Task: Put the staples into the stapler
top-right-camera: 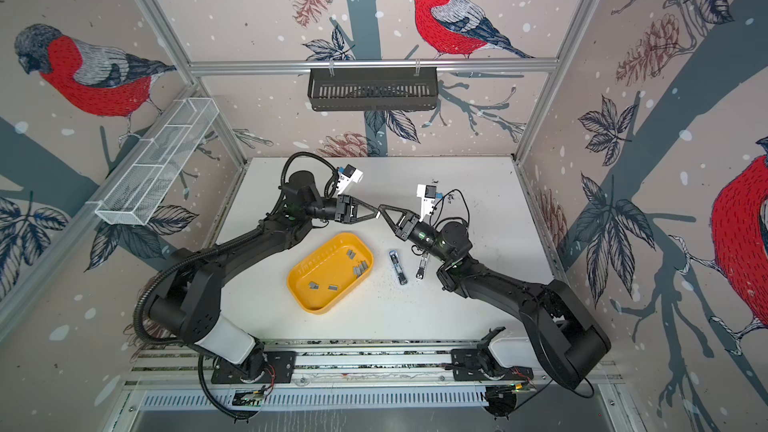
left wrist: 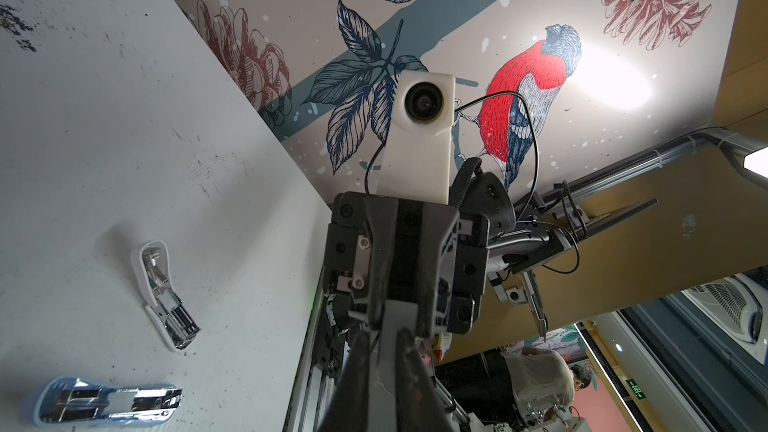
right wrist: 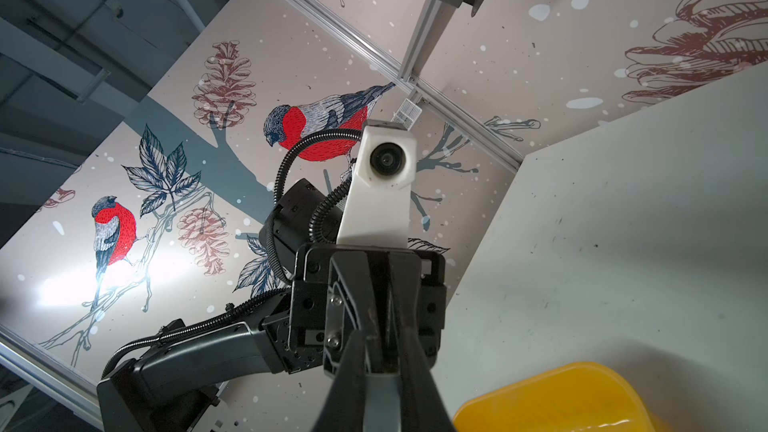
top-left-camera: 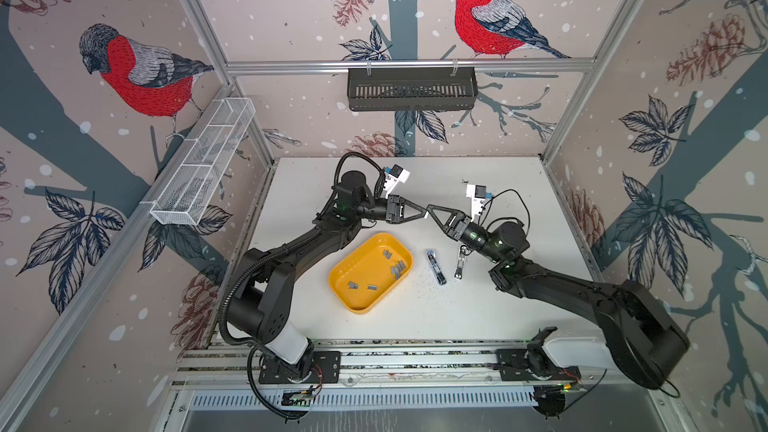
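My two grippers meet tip to tip in the air above the white table. Between the tips of my left gripper and my right gripper is one small grey strip of staples. The right fingers have not yet closed on it. The left fingers flank it narrowly, and I cannot tell whether they press on it. More staples lie loose in the yellow tray. Two staplers with chrome parts lie right of the tray.
A white wire basket hangs on the left wall and a black slotted shelf on the back wall. The arm bases sit on the metal rail at the table's front edge. Dark specks dot the table around the staplers.
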Action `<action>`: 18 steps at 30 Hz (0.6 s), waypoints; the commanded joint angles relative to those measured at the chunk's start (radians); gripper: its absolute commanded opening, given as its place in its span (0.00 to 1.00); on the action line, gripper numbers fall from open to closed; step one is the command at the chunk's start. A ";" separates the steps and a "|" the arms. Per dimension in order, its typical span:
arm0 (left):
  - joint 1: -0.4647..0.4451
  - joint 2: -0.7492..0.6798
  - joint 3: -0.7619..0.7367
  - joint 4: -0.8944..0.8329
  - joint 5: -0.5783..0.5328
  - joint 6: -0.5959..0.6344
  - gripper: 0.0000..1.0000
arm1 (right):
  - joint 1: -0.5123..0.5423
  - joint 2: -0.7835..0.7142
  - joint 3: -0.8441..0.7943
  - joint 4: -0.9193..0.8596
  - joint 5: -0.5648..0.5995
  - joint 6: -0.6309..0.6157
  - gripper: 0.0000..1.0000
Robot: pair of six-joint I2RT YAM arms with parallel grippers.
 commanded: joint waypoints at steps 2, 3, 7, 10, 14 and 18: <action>0.003 -0.012 0.004 0.055 0.024 0.005 0.19 | 0.000 -0.004 -0.003 0.018 -0.002 -0.001 0.15; 0.004 -0.012 0.004 0.055 0.024 0.006 0.19 | 0.000 -0.006 -0.003 0.017 -0.003 -0.003 0.15; 0.012 -0.013 0.004 0.049 0.023 0.008 0.19 | -0.003 -0.016 -0.007 0.004 0.000 -0.007 0.15; 0.022 -0.019 0.008 0.019 0.018 0.030 0.19 | -0.010 -0.028 -0.017 -0.005 0.000 -0.008 0.15; 0.030 -0.018 0.013 -0.019 0.011 0.058 0.19 | -0.017 -0.055 -0.027 -0.060 0.007 -0.028 0.16; 0.034 -0.028 0.036 -0.135 -0.008 0.144 0.27 | -0.020 -0.113 -0.030 -0.190 0.029 -0.084 0.16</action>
